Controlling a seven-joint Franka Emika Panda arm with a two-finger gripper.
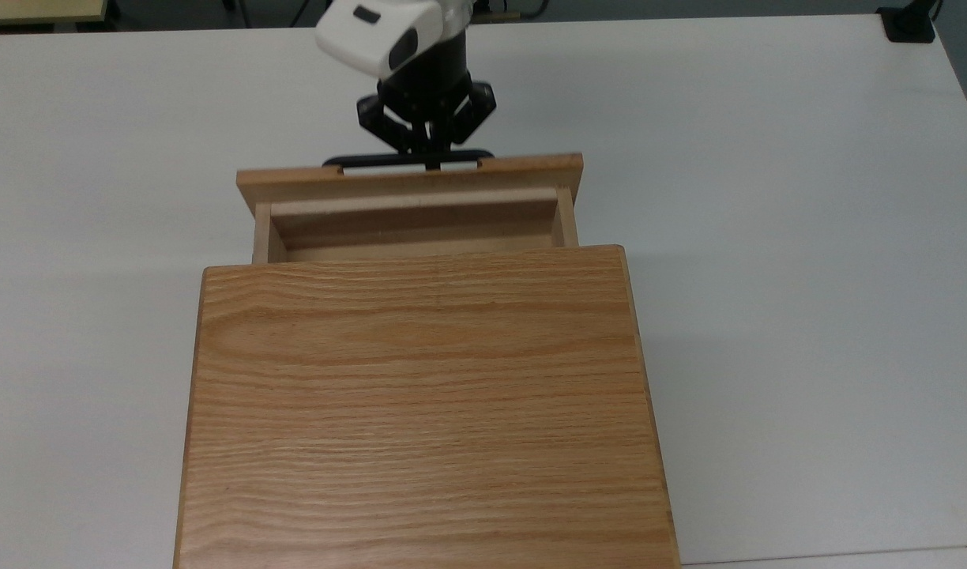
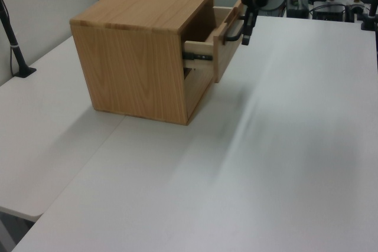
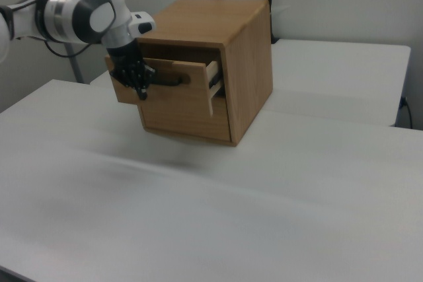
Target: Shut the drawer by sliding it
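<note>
The scene is seen from overhead in the top view, close above the cabinet (image 1: 424, 403), with the table's (image 1: 768, 237) far edge at the top. In the left view the table is looked across from one near corner, farther off; in the right view, from the opposite side. The cabinet and drawer (image 2: 223, 48) are shared by all three.

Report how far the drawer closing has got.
About half done: the drawer is pushed about halfway closed, with a short strip of its inside left showing. In hand: the end effector is at the black handle, at the front panel. Left: the panel is not yet flush with the cabinet front, so about half the slide remains.
</note>
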